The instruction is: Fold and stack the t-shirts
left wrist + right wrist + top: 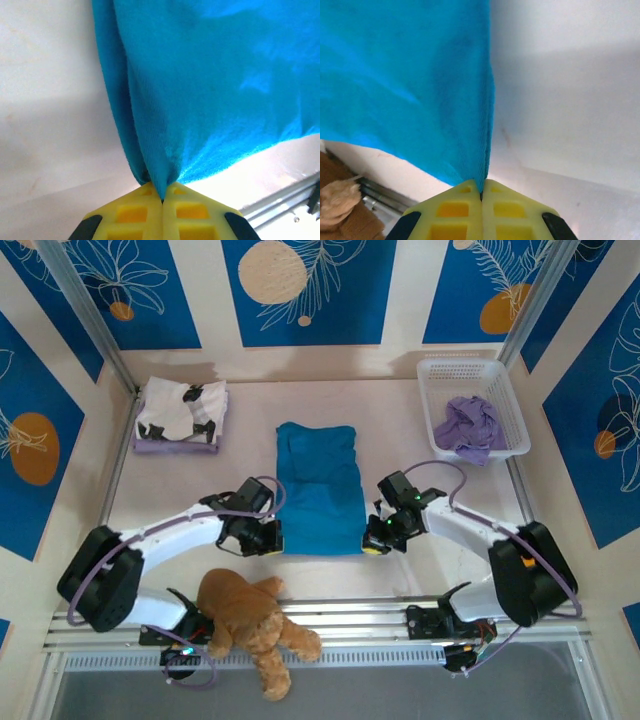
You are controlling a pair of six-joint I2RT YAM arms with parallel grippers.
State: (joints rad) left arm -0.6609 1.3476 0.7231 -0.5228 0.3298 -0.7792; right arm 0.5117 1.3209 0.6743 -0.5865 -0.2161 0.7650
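Counter ran pale and matt under everything. At its centre lay the teal t-shirt, a long narrow band of soft knit with its long axis running from 6 to 12 o'clock, and its doubled side edges suggested it was already folded lengthwise. The near hem was what mattered. The left pincer was clamped on the corner at 7 o'clock and the right pincer on the corner at 5 o'clock, so the whole shirt stretched away toward 12 o'clock from both, neither arm nearer than the other.

In the left wrist view the yellow pads were pressed together on a gathered pleat of teal cloth. In the right wrist view the pads nipped a straight doubled edge. A fold would likely mean carrying that hem toward 12 o'clock with both corners level.

At 2 o'clock stood a white lattice basket holding a crumpled lavender shirt. At 10 o'clock a blotched white shirt sat folded on a folded lavender shirt. A brown plush teddy bear lay at 7 o'clock by the rail.
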